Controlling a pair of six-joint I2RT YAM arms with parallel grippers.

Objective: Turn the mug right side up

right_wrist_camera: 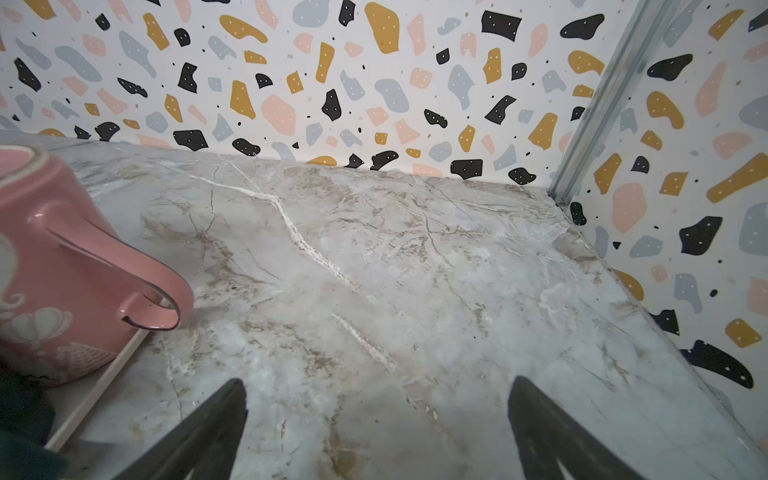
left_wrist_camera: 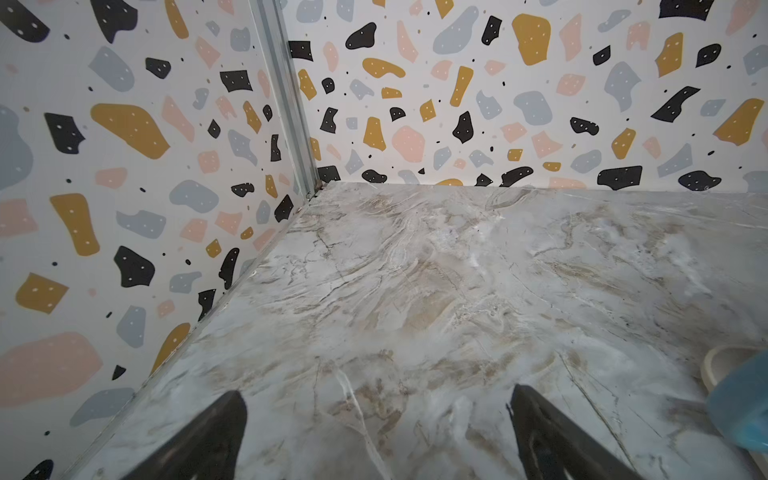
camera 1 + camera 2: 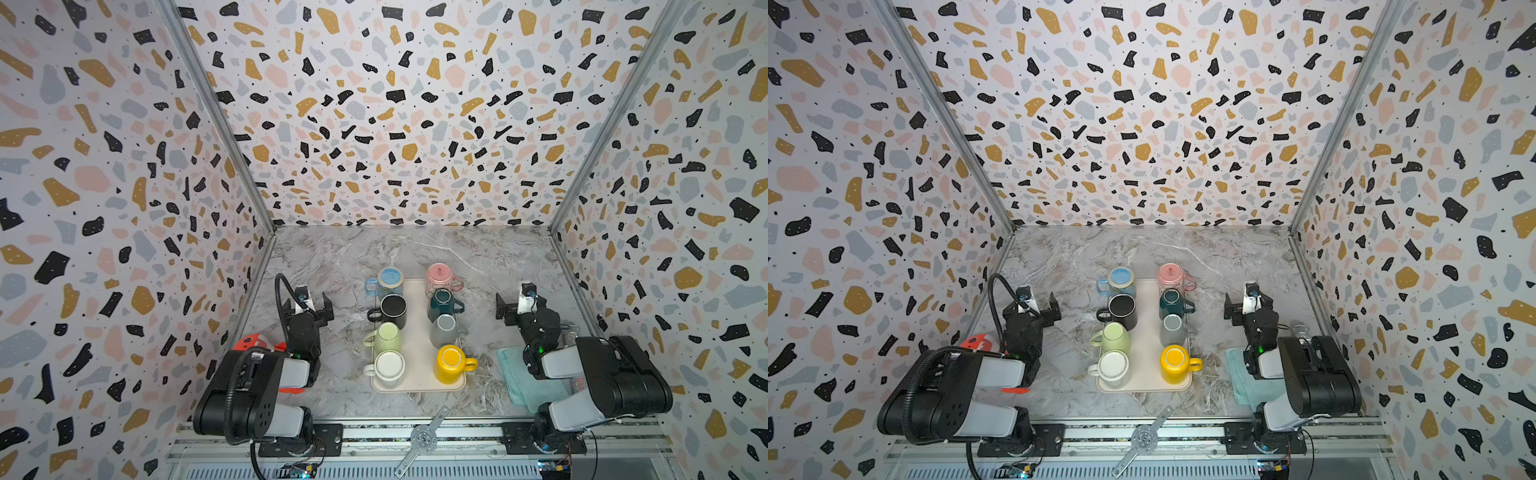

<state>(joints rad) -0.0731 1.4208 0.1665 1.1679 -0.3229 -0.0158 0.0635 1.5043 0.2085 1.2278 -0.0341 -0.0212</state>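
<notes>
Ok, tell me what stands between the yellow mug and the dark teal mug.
The grey mug stands between the dark teal mug and the yellow mug, as both top views show.

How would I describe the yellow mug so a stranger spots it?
On the marble table sits a cream tray with two columns of mugs. The yellow mug is nearest the robot in the right column. It alone is bright yellow, its handle pointing right.

Terrazzo-patterned walls (image 3: 395, 124) with metal corner posts (image 3: 216, 116) enclose a grey marble tabletop (image 3: 332, 257).
</notes>
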